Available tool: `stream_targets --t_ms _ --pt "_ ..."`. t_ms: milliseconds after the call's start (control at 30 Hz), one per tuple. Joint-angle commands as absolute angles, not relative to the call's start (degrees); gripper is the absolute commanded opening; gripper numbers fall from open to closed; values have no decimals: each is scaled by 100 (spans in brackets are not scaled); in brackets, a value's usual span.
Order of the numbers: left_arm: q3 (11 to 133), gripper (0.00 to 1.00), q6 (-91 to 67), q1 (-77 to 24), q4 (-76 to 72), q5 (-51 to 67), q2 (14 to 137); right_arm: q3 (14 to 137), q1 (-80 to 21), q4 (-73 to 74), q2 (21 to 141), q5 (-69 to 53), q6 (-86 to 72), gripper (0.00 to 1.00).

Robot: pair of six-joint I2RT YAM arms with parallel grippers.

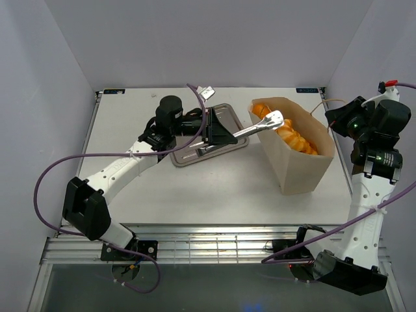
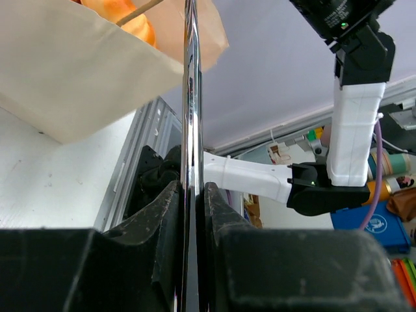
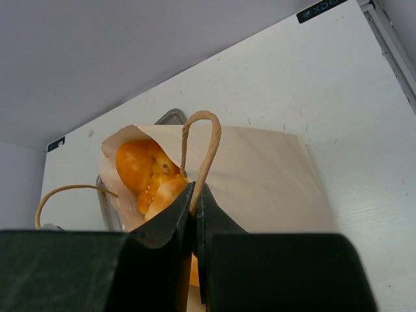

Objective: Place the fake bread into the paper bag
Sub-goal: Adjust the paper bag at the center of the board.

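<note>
Bread: glossy golden-orange toy pastries point(image 1: 294, 135) piled inside the cream-beige paper bag point(image 1: 300, 174), which sits right of centre on the white surface point(image 1: 195, 188).
Bag mouth: open to the overhead camera; its long axis runs from far left to near right.
Left fingers point(image 2: 190, 198): clamped on shiny metal tongs point(image 1: 257, 128).
Key relation: the bread lies right of the left fingers, straight along the tongs' length. The tong tips sit at the far-left end of the mouth, and whether they hold a piece cannot be told.
Right fingers point(image 3: 195, 203): pinched shut on a looped string handle point(image 3: 207, 146).
Silver tray point(image 1: 227, 107): left of the bag, partly under the left arm; no pastry shows on it.
Views: only the overhead view shows the tongs' reach. The left wrist view shows them edge-on, and the right wrist view shows the handle grip.
Judgement: the task looks far from done.
</note>
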State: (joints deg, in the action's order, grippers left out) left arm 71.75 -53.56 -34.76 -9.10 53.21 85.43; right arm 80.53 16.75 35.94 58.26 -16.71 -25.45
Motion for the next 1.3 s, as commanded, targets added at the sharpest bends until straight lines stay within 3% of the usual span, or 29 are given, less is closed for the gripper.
stream_targets --t_ms 0,200,433,533,667,767,900,1133,1267 --pt "7322 0 -5212 -3700 -1345 5809 8297 7622 1679 3032 5450 -1565 -2487 8" --pt "7329 0 -5414 -4315 -1775 5959 8612 6847 1679 3076 5177 -1284 -2320 12" --pt "9226 0 -5642 -4570 -1775 5985 9544 7207 1679 3401 5212 -1037 -2127 16" --pt "9063 0 -5625 -4553 -1767 5924 9563 7146 1687 3454 5151 -993 -2083 17" --pt "7519 0 -5528 -4281 -1775 5529 9098 7075 1679 3410 5203 -1010 -2065 18" --pt "7146 0 -5554 -3816 -1775 5380 8641 7286 1670 3410 5378 -1256 -2118 18" --pt "7704 0 -5528 -3437 -1487 5493 8543 7628 1670 3401 5484 -1371 -2232 18" --pt "9270 0 -5511 -3314 -1011 5660 9421 8148 1670 3621 5616 -1336 -2189 18" --pt "9054 0 -5511 -3313 -1019 5757 9668 7674 1670 3578 5397 -1318 -2101 17"
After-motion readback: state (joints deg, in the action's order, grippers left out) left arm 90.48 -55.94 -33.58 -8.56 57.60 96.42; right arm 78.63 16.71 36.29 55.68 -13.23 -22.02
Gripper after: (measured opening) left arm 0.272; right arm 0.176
